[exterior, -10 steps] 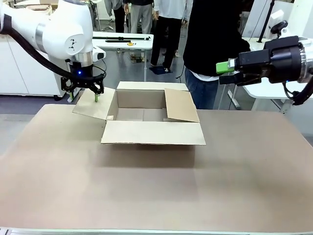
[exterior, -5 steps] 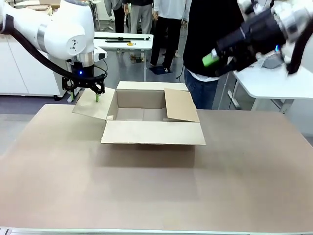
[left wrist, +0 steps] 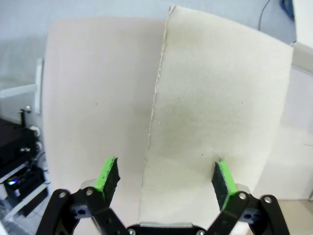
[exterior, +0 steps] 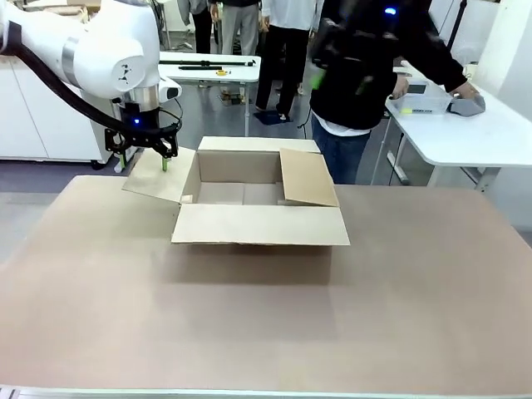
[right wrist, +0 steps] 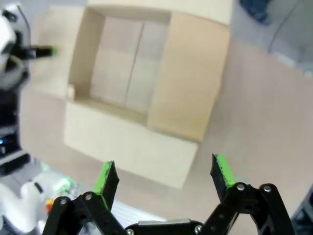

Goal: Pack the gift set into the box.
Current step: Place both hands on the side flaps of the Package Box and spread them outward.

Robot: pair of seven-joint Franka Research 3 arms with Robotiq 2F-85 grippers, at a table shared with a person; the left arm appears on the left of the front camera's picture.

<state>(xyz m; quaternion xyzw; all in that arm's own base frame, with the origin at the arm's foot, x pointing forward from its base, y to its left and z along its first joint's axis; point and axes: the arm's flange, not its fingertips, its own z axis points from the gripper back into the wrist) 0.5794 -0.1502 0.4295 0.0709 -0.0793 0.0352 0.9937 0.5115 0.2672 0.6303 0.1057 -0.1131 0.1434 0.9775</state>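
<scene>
The box (exterior: 258, 204) stands open in the middle of the table, three flaps spread and the right one folded in over the opening, with nothing inside (right wrist: 122, 63). My left gripper (exterior: 143, 160) hovers open over the box's left flap (left wrist: 215, 122), with nothing between its green pads (left wrist: 107, 176). My right gripper (exterior: 341, 76) is a dark motion blur high behind the box, in front of a person in black. In its wrist view the right gripper (right wrist: 165, 178) is open and bare, looking down on the box. The gift set (exterior: 467, 105), small and grey, lies under the person's hand on the white side table.
The brown table (exterior: 249, 324) spreads wide in front of the box. A white side table (exterior: 465, 137) stands at the back right, where the person reaches. More people stand far behind. My left arm (right wrist: 10, 49) shows at the left edge of the right wrist view.
My right arm has swung up and leftward from the right side to high behind the box. The person's arm now reaches to the side table. My left arm has stayed put.
</scene>
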